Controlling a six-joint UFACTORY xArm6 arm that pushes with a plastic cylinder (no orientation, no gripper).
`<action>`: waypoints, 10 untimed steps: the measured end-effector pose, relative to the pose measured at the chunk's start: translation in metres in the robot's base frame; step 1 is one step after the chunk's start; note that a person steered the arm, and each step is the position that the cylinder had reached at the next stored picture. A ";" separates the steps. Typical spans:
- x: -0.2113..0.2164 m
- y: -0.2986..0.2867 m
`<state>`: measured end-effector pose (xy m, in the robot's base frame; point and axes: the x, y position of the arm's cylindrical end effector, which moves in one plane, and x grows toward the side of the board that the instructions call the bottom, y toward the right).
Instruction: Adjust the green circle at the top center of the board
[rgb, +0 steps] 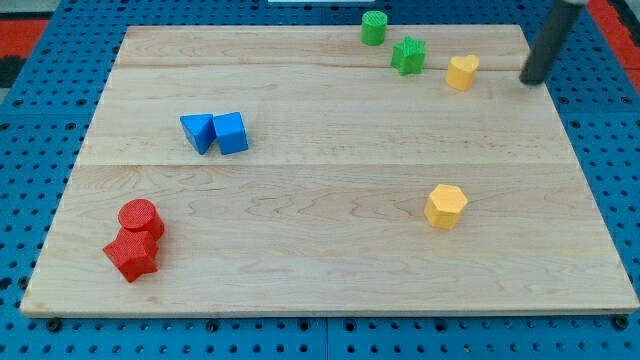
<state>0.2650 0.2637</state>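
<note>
Green circle (373, 27) sits well left of my tip (532, 80).

On the board (320, 260), the green circle (373, 27) sits at the top edge, right of centre. Down and to its right lie the green star (408, 55), then the yellow heart (461, 72). My tip (531, 80) stands right of the heart, near the top right corner, apart from it. The blue triangle (198, 132) and blue cube (231, 133) touch, left of centre. The yellow hexagon (445, 206) lies alone toward the lower right. By the bottom left corner, the red circle (140, 218) touches the red star (131, 254) below it.
</note>
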 end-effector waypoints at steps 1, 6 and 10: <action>-0.073 -0.075; -0.043 -0.436; 0.046 -0.261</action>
